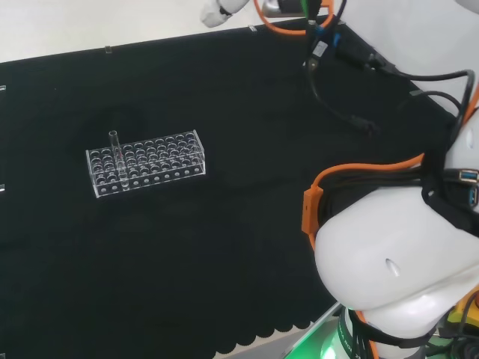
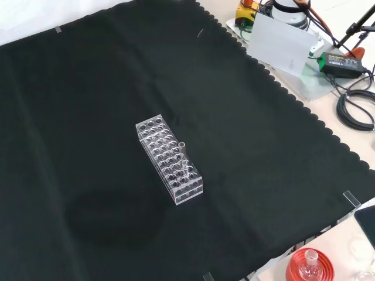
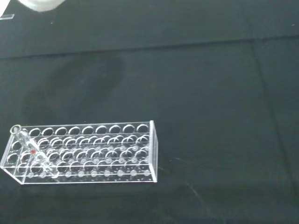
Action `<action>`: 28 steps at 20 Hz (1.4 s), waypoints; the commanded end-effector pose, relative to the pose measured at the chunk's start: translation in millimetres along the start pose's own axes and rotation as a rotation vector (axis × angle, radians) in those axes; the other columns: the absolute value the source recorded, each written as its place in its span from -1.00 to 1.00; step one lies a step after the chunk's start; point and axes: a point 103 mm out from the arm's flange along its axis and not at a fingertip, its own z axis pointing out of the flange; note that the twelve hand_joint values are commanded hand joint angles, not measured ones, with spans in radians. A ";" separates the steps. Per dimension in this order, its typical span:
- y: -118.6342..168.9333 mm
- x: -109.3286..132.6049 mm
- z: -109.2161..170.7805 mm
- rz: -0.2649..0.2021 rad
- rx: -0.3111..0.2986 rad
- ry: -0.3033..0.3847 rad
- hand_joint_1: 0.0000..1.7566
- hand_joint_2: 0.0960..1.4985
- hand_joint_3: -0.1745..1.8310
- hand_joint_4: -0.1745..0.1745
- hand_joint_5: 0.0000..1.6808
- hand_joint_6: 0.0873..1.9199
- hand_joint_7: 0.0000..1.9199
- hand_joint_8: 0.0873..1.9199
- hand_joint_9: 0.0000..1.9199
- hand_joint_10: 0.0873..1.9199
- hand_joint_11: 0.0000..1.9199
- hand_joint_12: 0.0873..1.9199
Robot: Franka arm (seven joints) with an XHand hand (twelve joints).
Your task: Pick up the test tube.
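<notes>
A clear test tube [image 1: 114, 146] stands upright near the left end of a clear plastic rack [image 1: 161, 163] in the head view, left of the cloth's middle. In the front view the tube [image 2: 183, 153] sits toward the rack's [image 2: 158, 140] near end. The wrist view looks down on the rack [image 3: 103, 156] from well above, with the tube [image 3: 32, 151] leaning at one end and carrying a small red mark. A white part of the hand [image 1: 219, 10] shows at the head view's top edge, far from the rack. A blurred white piece of the hand [image 3: 41, 3] shows in the wrist view.
The arm's white links [image 1: 397, 254] fill the head view's right. Off the cloth in the front view lie a white sheet [image 2: 281, 44], a power adapter with cables [image 2: 340, 61] and a small flask on a red ribbed stand [image 2: 309, 266].
</notes>
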 end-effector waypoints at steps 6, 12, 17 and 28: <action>63.2 57.0 26.9 -0.081 0.062 0.103 -0.27 0.02 -0.50 0.04 -0.74 -1.00 -0.99 -0.39 -1.00 -0.40 -1.00 -0.07; 80.6 85.4 46.3 -0.114 0.097 0.127 -0.26 0.02 -0.50 0.03 -0.74 -1.00 -0.99 -0.39 -1.00 -0.39 -1.00 -0.07; 87.4 98.7 66.9 -0.129 0.166 0.271 -0.26 0.03 -0.51 0.02 -0.73 -1.00 -0.98 -0.38 -1.00 -0.36 -1.00 -0.04; 96.0 130.5 108.8 -0.158 0.250 0.352 -0.24 0.02 -0.52 0.00 -0.69 -1.00 -0.95 -0.35 -1.00 -0.24 -1.00 0.10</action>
